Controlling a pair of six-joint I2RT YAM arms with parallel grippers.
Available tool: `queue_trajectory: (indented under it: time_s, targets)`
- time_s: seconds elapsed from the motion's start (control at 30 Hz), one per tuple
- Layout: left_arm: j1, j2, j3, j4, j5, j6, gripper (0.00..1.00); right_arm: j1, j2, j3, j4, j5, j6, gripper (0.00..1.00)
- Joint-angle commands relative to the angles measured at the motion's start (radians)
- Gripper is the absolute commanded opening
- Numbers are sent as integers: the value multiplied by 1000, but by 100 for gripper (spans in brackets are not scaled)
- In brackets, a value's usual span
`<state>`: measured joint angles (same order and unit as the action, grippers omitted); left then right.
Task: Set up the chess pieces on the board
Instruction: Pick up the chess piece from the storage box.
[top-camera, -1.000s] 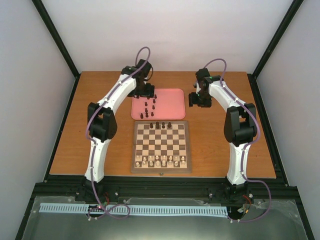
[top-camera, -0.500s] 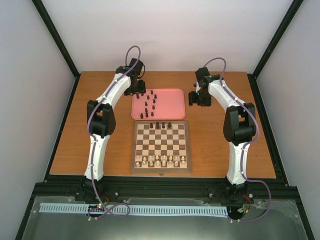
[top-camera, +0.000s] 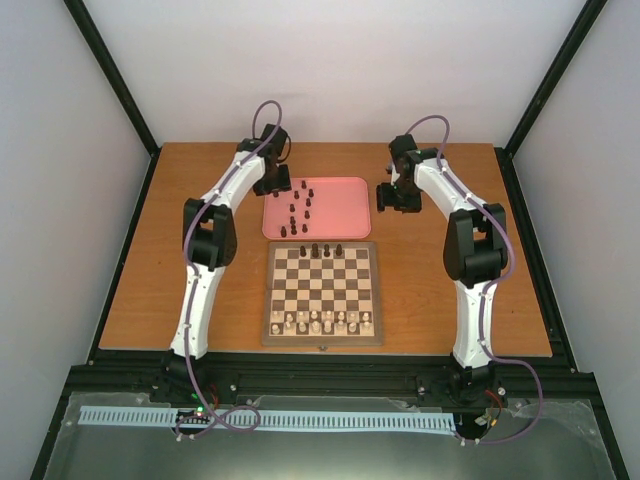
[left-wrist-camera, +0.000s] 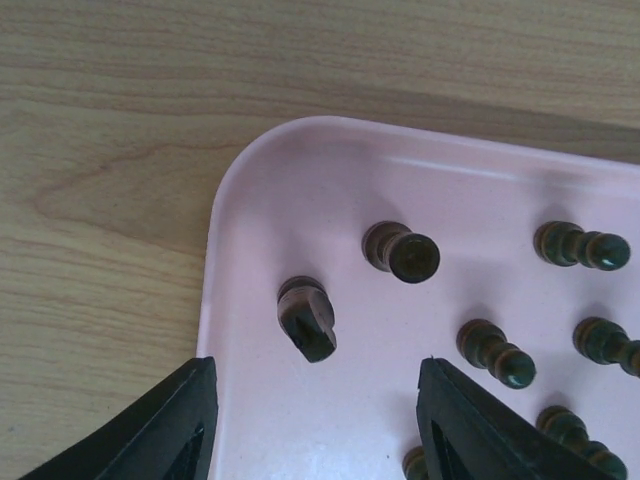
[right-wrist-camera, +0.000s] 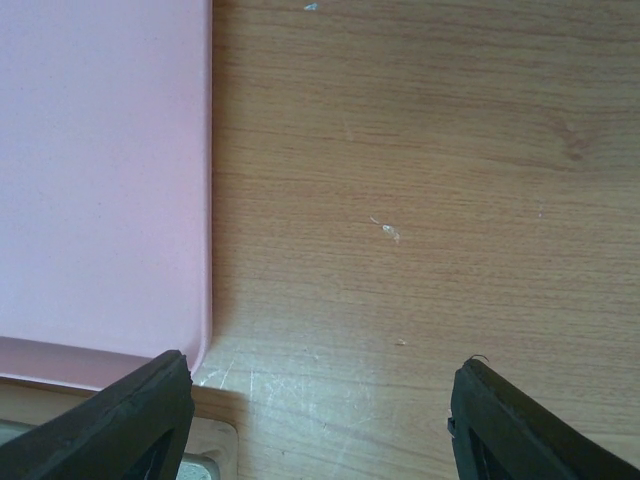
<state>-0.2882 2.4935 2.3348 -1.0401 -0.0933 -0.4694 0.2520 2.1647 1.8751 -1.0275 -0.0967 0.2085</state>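
Note:
The board (top-camera: 322, 292) lies mid-table, with some dark chess pieces (top-camera: 316, 250) standing on its far row. More dark chess pieces (top-camera: 295, 210) stand scattered on the left half of the pink tray (top-camera: 340, 205) behind it. My left gripper (top-camera: 273, 186) hovers over the tray's far-left corner. In the left wrist view it (left-wrist-camera: 315, 425) is open with nothing between its fingers; a dark knight-like piece (left-wrist-camera: 308, 320) stands just ahead of the gap and a rook (left-wrist-camera: 402, 252) beyond it. My right gripper (top-camera: 388, 198) hangs open and empty (right-wrist-camera: 320, 420) over bare table beside the tray's right edge (right-wrist-camera: 100, 180).
Pale cream pieces (top-camera: 322, 321) fill the board's near rows. Further dark pieces (left-wrist-camera: 495, 352) crowd the tray to the right of the left gripper. The wooden table (top-camera: 440, 290) is bordered by a black frame and white walls.
The left arm has swung left and back, from over the tray's pieces to its far-left corner. The right arm has not moved.

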Motion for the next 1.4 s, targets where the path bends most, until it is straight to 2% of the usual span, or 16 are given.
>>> queue_trajectory:
  time_s: [0.0, 0.13, 0.23, 0.47, 0.57, 0.87, 1.2, 1.37]
  targets:
    - [13, 21, 60, 24, 8, -25, 56, -5, 19, 27, -15, 12, -3, 71]
    - [23, 39, 78, 26, 17, -32, 55, -6, 26, 32, -14, 12, -4, 71]
    - [24, 53, 95, 27, 18, -31, 48, -6, 32, 40, -18, 9, -4, 71]
    - [30, 77, 110, 19, 23, -34, 46, -5, 41, 50, -22, 12, -4, 71]
    - [30, 80, 107, 13, 23, -32, 40, -6, 42, 51, -23, 14, -4, 71]
    - [32, 97, 110, 22, 30, -29, 36, -5, 49, 56, -25, 12, -6, 71]
    - [34, 100, 112, 17, 28, -32, 16, -6, 47, 53, -26, 12, -6, 71]
    - [34, 90, 112, 2, 19, -30, 2, -6, 44, 51, -26, 12, -5, 71]
